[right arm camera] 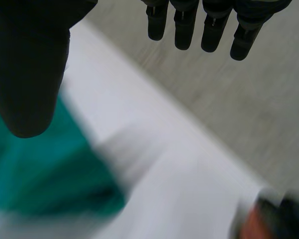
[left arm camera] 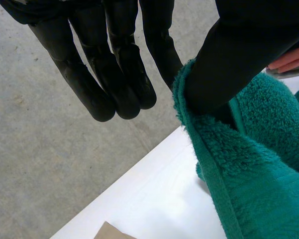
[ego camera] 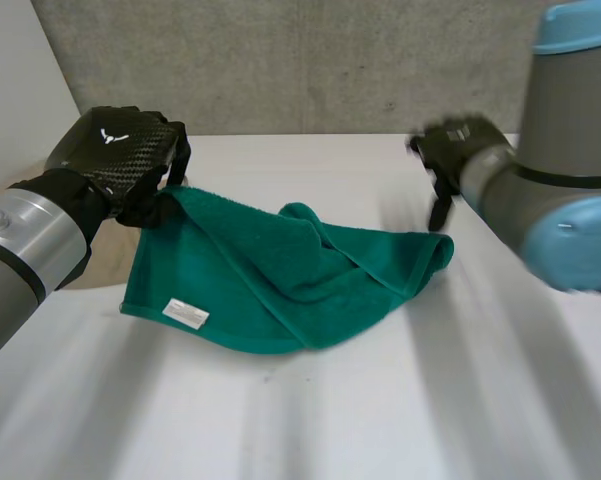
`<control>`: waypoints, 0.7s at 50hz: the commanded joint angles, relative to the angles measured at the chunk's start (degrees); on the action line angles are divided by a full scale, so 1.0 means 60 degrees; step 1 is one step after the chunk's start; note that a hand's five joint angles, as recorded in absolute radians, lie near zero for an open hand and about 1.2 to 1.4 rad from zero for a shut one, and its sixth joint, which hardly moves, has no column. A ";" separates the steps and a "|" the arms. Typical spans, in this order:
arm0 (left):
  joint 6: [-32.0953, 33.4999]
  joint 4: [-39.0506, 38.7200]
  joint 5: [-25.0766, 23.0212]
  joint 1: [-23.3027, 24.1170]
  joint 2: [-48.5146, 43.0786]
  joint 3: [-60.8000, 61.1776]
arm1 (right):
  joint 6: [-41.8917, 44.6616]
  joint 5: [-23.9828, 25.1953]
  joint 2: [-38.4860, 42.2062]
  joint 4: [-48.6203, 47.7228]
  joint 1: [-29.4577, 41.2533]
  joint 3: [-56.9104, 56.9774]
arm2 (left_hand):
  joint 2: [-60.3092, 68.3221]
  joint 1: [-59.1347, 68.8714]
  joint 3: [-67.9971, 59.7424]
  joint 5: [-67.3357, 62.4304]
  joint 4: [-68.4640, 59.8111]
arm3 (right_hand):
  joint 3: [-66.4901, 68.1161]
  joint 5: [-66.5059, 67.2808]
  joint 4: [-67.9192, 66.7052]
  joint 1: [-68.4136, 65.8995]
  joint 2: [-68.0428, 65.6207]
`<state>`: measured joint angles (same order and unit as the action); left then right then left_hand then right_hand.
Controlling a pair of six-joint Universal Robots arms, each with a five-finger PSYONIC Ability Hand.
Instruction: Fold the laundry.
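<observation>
Green towel (ego camera: 280,275) in the middle of the white bench (ego camera: 380,420), bunched up and wrinkly, with a small white label (ego camera: 185,313) near its front left corner. Far left corner lifted up off the bench and pinched by the left robot hand (ego camera: 120,150). Right end of the towel resting on the bench, near the right robot hand (ego camera: 455,150) but apart from it. Looks like partway through the job: no neat fold in this towel yet, just one corner picked up. For the next move, probably best to bring the right robot hand down onto the other far corner, then pull the towel flat before any folding. In the head view, just a dark rounded shape sitting on that corner, grip hard to make out. In the left wrist view, much clearer: thumb (left arm camera: 239,59) squeezing the fluffy edge, seemingly against the nearest finger, other fingers (left arm camera: 124,74) straight and off the cloth. In the right wrist view, fingers (right arm camera: 184,25) straight, thumb (right arm camera: 25,74) spread well away from them, nothing held, and a patch of green down below the thumb.
</observation>
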<state>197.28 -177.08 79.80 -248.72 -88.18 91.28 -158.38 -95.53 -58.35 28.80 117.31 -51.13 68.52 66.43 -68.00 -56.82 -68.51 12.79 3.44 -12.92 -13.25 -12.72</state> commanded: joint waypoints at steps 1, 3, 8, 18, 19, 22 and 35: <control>0.0006 0.0026 -0.0013 0.0028 0.0005 -0.0009 | -0.1228 0.1799 -0.1465 0.0535 -0.0187 -0.3516 | 0.1913 0.2262 -0.2000 -0.2196 -0.1915 | 0.2169 0.2060 -0.2147 -0.2091 -0.2179; 0.0006 0.0041 -0.0013 0.0043 0.0034 -0.0009 | -0.1913 0.2325 -0.1553 -0.0209 -0.0085 -0.4466 | 0.1913 0.2262 -0.2000 -0.2196 -0.1915 | 0.2840 0.2731 -0.2818 -0.2762 -0.2851; -0.0008 0.0085 0.0002 0.0072 0.0151 -0.0009 | -0.3059 0.2300 -0.1203 -0.2335 0.0661 -0.5715 | 0.1913 0.2262 -0.2000 -0.2196 -0.1915 | 0.2956 0.2848 -0.2934 -0.2878 -0.2967; -0.0038 0.0085 0.0001 0.0131 0.0224 -0.0038 | -0.2754 0.0426 0.0379 -0.5135 0.2010 -0.5835 | 0.1913 0.2262 -0.2000 -0.2196 -0.1915 | 0.2928 0.2820 -0.2906 -0.2850 -0.2939; -0.0038 0.0085 -0.0013 0.0131 0.0224 -0.0024 | -0.2594 0.0105 0.0597 -0.5441 0.2141 -0.5703 | 0.1913 0.2262 -0.2000 -0.2196 -0.1915 | 0.2984 0.2875 -0.2962 -0.2906 -0.2994; -0.0038 0.0085 -0.0013 0.0131 0.0195 -0.0024 | -0.2344 -0.0278 0.0906 -0.5911 0.2274 -0.5527 | 0.1913 0.2262 -0.2000 -0.2196 -0.1915 | 0.3653 0.3545 -0.3631 -0.3576 -0.3664; 0.0050 0.0114 0.0192 0.0014 0.0180 -0.0053 | -0.1977 -0.0281 -0.1097 -0.6090 0.1470 -0.5673 | 0.1913 0.2262 -0.2000 -0.2196 -0.1915 | 1.1202 1.1094 -1.1180 -1.1125 -1.1213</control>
<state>197.22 -176.57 80.37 -248.06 -86.96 91.13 -170.21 -100.21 -55.07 -10.34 129.94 -84.38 68.53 66.43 -68.01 -56.82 -68.52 67.87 56.41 -68.42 -64.00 -67.39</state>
